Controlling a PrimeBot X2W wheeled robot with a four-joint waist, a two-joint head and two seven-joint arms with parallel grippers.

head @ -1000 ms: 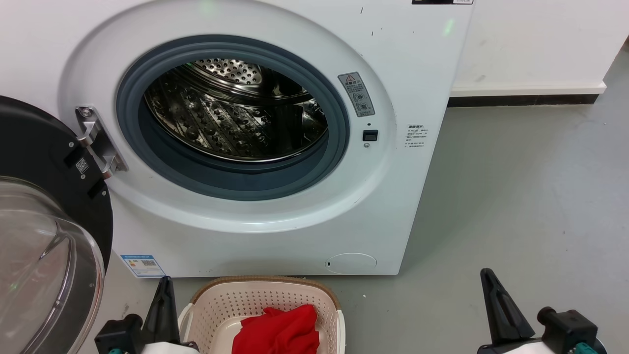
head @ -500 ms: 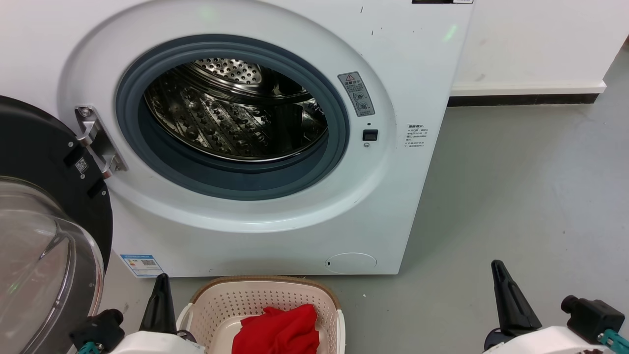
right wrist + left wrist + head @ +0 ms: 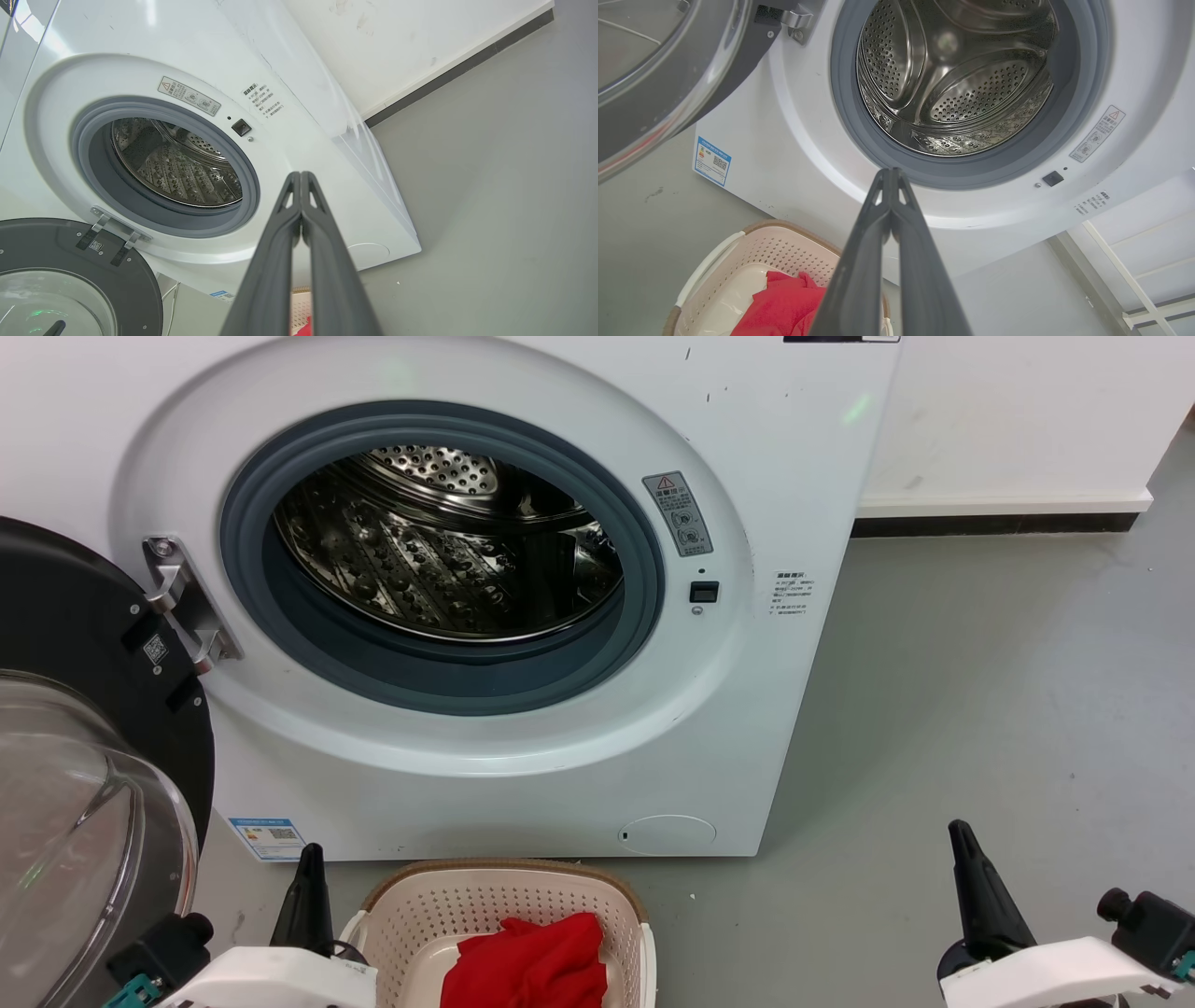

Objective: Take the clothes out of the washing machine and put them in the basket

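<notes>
Find drum [image 3: 439, 569] bare, clothes [image 3: 527, 966] in basket [image 3: 504, 870], set on floor [image 3: 934, 709] at washer's [image 3: 794, 429] front for short drops. Note left fingers [image 3: 864, 261], right fingers [image 3: 275, 261] pinched together, empty.

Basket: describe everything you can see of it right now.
The basket is low, cream plastic, with perforated walls, a brown woven-look rim and white side handles. It stands upright on the grey floor just before the washing machine, below its door opening. Inside, red clothes lie bunched, leaving bare bottom on the head view's left. Its near end is cut off.
</notes>
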